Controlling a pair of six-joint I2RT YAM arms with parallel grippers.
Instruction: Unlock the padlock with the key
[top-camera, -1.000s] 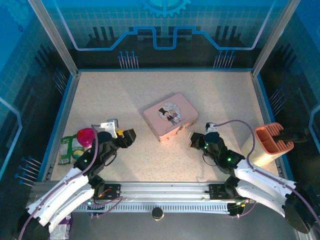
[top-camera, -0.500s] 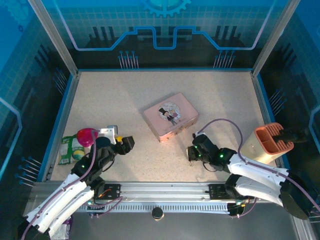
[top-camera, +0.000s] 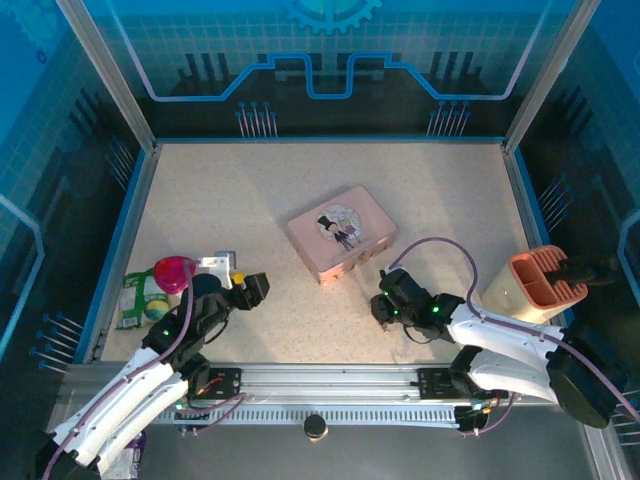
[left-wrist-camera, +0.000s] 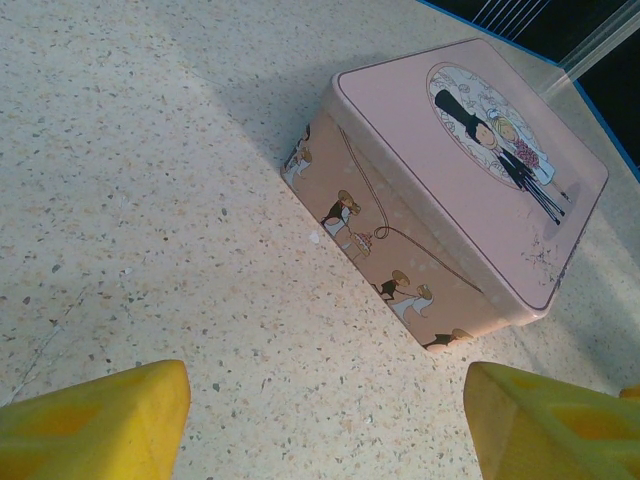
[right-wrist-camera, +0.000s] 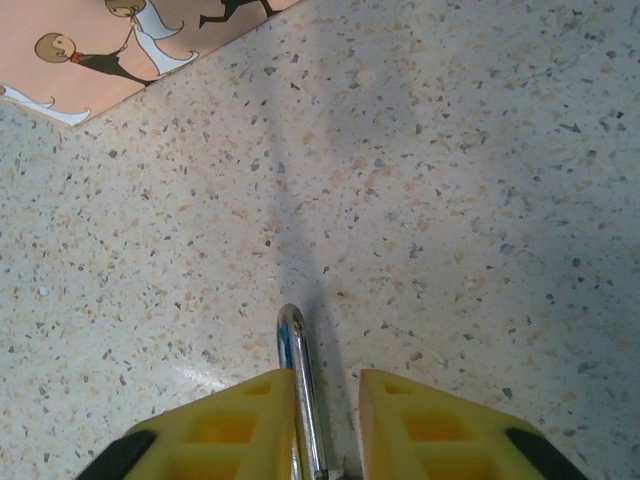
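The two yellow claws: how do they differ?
The left gripper stands wide open, nothing between its jaws; the right gripper leaves a narrow gap, with the silver shackle of the padlock in it. Left faces the pink tin; right looks down at the table. Both have yellow fingers.

- One pink tin (top-camera: 340, 233) on the counter (top-camera: 250, 190).
- One padlock (right-wrist-camera: 298, 380), near the tin.
- Two hands: left hand (top-camera: 257, 286), right hand (top-camera: 381, 307).
- One orange holder (top-camera: 545, 278), right of the tin.
- One pink round thing (top-camera: 172, 272) and one green packet (top-camera: 140, 300), left of the tin.

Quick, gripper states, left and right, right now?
Left gripper: open, empty.
Right gripper: slightly open, thin silver padlock shackle between the jaws, gap on one side.
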